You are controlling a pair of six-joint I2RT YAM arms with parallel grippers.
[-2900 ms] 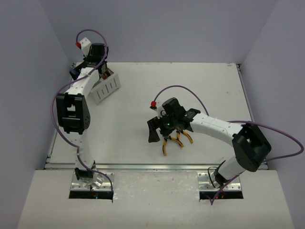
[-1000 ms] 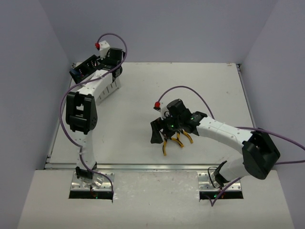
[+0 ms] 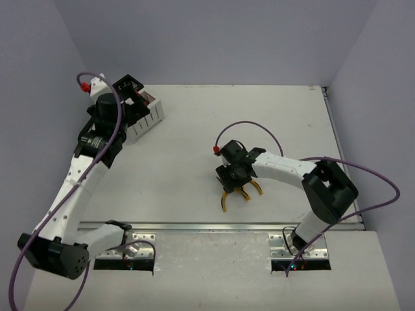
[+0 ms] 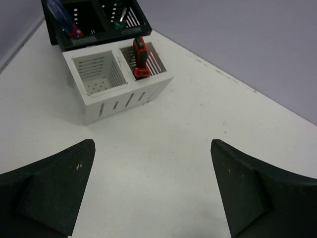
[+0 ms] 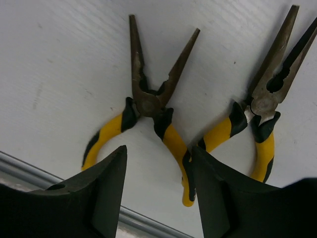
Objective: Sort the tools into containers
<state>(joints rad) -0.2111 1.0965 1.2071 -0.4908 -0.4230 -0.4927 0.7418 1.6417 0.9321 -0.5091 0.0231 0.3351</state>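
Pliers [image 5: 147,104] handle ends hidden behind right claw [image 5: 157,163], grip unclear; left claw [image 4: 152,148] wide.

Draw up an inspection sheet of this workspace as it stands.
Surface: white table, no spills seen.
Job's things: pliers and a second pair side by side on the table; black bin holds screwdrivers; white bin holds a knife, its other compartment empty.
Clutter: nothing seen.
Hands: left hand open, facing the bins; right hand open, astride one pliers handle.
Cables: purple cables loop off both arms.
Surroundings: plain walls.
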